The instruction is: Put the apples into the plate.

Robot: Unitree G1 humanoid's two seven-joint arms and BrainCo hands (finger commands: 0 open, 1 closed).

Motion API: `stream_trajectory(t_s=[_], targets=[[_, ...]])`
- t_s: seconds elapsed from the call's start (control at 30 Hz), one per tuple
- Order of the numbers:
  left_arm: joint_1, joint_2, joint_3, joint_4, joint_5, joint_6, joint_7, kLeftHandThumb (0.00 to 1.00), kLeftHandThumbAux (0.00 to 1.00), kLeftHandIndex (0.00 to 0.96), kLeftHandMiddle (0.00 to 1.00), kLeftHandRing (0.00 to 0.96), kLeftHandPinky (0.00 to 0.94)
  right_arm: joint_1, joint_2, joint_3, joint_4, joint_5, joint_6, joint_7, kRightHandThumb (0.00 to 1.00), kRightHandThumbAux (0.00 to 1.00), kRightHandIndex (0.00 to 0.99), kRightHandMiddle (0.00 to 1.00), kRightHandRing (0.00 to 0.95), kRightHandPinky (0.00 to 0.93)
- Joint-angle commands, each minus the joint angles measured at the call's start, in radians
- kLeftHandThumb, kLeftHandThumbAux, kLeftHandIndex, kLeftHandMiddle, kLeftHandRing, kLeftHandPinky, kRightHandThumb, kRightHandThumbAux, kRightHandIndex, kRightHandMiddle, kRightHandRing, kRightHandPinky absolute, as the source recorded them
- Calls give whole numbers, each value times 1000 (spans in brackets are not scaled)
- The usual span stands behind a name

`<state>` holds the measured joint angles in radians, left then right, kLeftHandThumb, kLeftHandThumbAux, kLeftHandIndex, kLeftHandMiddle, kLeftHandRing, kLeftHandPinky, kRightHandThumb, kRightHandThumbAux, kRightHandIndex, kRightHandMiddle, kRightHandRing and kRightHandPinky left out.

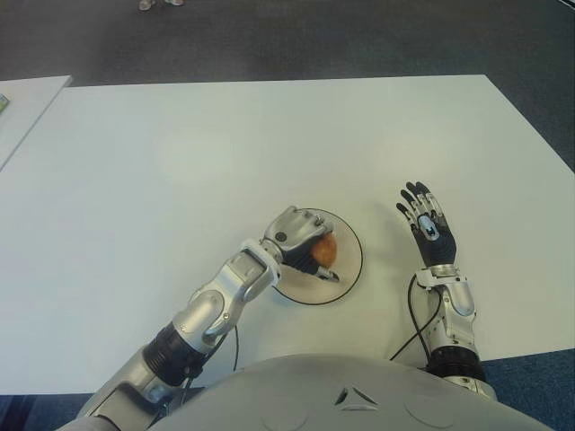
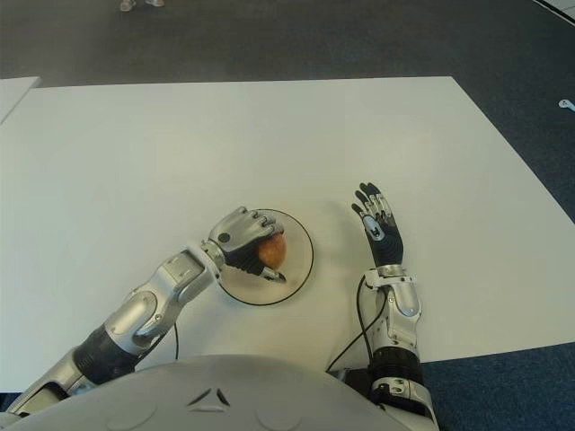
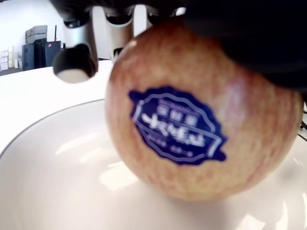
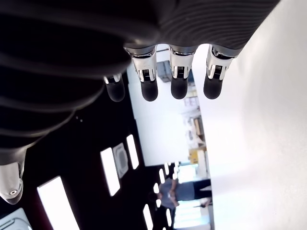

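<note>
The left hand (image 1: pixel 301 241) reaches in over the white plate (image 1: pixel 352 260), its fingers curled around a reddish-yellow apple (image 1: pixel 325 249). From the left wrist view the apple (image 3: pixel 201 120) fills most of the frame, a blue sticker (image 3: pixel 177 125) facing the camera, and its underside seems to touch the plate's white floor (image 3: pixel 57 182), though the blur there makes contact hard to confirm. The plate sits near the front edge of the white surface (image 1: pixel 225 144), roughly in the middle. To the right of the plate, well apart from it, the right hand (image 1: pixel 429 226) shows over the surface with fingers spread straight and holding nothing; its fingertips (image 4: pixel 178 88) show extended in the right wrist view.
</note>
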<state>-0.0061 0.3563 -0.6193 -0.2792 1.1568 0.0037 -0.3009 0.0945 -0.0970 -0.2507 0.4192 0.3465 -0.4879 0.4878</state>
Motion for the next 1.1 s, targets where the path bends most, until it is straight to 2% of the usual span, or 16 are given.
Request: stream_trajectory(t_s=[0.03, 0.6, 0.83, 0.9, 0.97, 1.03, 1.07, 1.1], targets=[[14, 3, 11, -4, -6, 6, -17, 731, 689, 432, 845, 878, 881, 66, 33, 7, 65, 4, 26, 0, 39, 482, 2, 18, 0, 0], [28, 4, 10, -14, 18, -3, -10, 732, 688, 433, 841, 874, 879, 69, 30, 12, 54, -11, 58, -32, 56, 486, 16, 22, 0, 0], [31, -13, 13, 5, 24, -5, 48, 715, 693, 429, 836, 863, 878, 67, 31, 15, 55, -22, 56, -55, 49, 486, 19, 24, 0, 0], [37, -20, 15, 12, 25, -7, 86, 703, 696, 426, 817, 828, 816, 68, 32, 17, 52, -25, 60, -63, 49, 490, 19, 25, 0, 0], [47, -25, 15, 20, 28, -5, 119, 696, 699, 425, 771, 759, 702, 69, 32, 18, 50, -22, 64, -65, 51, 494, 21, 25, 0, 0], [54, -27, 14, 25, 30, -3, 140, 510, 559, 408, 691, 676, 620, 70, 32, 19, 48, -19, 68, -67, 57, 496, 26, 25, 0, 0], [49, -22, 8, 34, 48, -3, 147, 328, 424, 391, 613, 595, 541, 73, 37, 19, 40, -15, 80, -79, 63, 497, 30, 25, 0, 0], [43, -18, 2, 40, 63, -2, 145, 253, 394, 289, 428, 403, 364, 75, 41, 19, 35, -12, 87, -87, 80, 495, 44, 36, 0, 0]])
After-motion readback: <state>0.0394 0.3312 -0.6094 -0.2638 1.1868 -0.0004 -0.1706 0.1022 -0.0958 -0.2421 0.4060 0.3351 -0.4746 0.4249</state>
